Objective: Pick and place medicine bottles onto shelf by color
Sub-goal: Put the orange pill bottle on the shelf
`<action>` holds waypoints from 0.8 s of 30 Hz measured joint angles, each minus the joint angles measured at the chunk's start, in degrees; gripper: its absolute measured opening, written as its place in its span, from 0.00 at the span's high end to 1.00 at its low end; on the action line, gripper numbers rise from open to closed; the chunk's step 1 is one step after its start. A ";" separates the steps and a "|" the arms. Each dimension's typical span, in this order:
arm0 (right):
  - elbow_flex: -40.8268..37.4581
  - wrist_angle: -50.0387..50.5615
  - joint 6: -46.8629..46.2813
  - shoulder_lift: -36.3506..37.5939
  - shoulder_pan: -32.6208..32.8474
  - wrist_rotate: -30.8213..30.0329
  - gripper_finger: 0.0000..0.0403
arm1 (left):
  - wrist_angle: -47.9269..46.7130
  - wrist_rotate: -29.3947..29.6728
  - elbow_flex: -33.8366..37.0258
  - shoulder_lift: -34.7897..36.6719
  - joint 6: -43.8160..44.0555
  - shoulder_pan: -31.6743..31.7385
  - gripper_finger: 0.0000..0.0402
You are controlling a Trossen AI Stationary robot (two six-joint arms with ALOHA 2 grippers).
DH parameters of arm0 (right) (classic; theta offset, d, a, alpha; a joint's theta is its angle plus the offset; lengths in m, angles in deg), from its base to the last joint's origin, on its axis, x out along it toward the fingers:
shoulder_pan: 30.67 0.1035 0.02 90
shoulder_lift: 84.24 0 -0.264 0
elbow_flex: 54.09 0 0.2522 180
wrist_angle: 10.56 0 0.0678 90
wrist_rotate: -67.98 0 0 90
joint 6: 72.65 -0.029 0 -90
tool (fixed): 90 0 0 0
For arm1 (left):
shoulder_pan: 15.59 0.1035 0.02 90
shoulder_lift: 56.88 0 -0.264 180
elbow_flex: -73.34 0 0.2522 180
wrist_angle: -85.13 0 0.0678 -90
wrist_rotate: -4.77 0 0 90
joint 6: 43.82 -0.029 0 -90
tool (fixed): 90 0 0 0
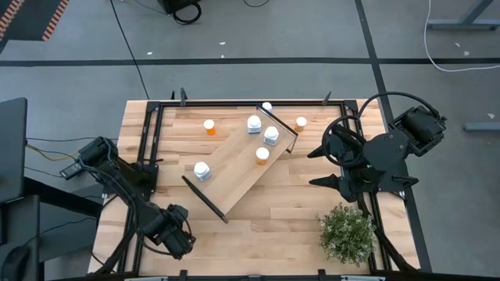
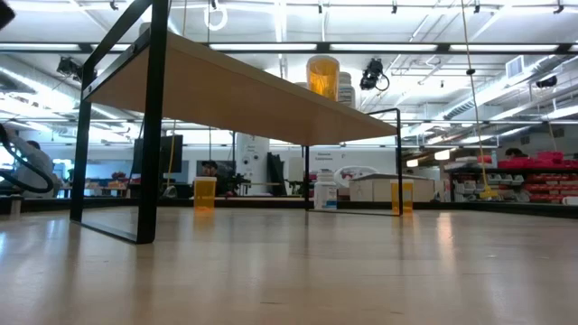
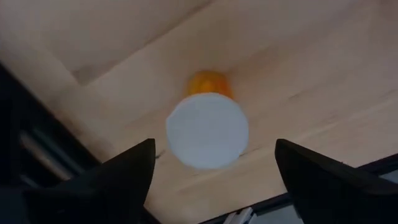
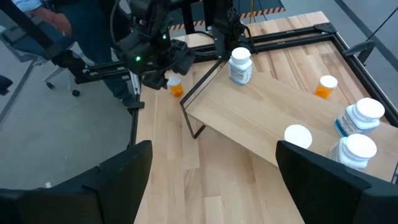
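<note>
The shelf [image 1: 234, 168] stands slantwise on the table's middle. On it stand three white bottles [image 1: 202, 170] [image 1: 271, 135] [image 1: 254, 123] and one orange bottle [image 1: 262, 154]. On the table at the far side stand two orange bottles [image 1: 209, 126] [image 1: 301, 122] and a white one [image 1: 267, 106]. My left gripper [image 3: 214, 144] is open at the near left [image 1: 178, 236], pointing down over another upright orange bottle [image 3: 207, 127], which also shows in the right wrist view [image 4: 176, 86]. Its fingers stand on either side of that bottle, apart from it. My right gripper [image 1: 320, 165] is open and empty, right of the shelf.
A green potted plant [image 1: 348, 234] stands at the near right. A black metal frame [image 1: 148, 133] runs along the table's edges. Bare tabletop lies between the shelf's near end and the front edge. A person sits beyond the table's left side [image 4: 43, 18].
</note>
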 joint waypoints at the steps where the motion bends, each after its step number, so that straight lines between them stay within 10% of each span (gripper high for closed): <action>1: 0.00 0.00 -0.05 -0.02 0.00 0.00 0.13 | 0.58 -0.10 0.59 0.00 0.00 0.06 0.16; 24: 0.02 0.07 -0.68 -0.02 -0.64 -0.85 0.13 | 3.45 0.24 3.60 -0.24 -4.51 1.66 0.30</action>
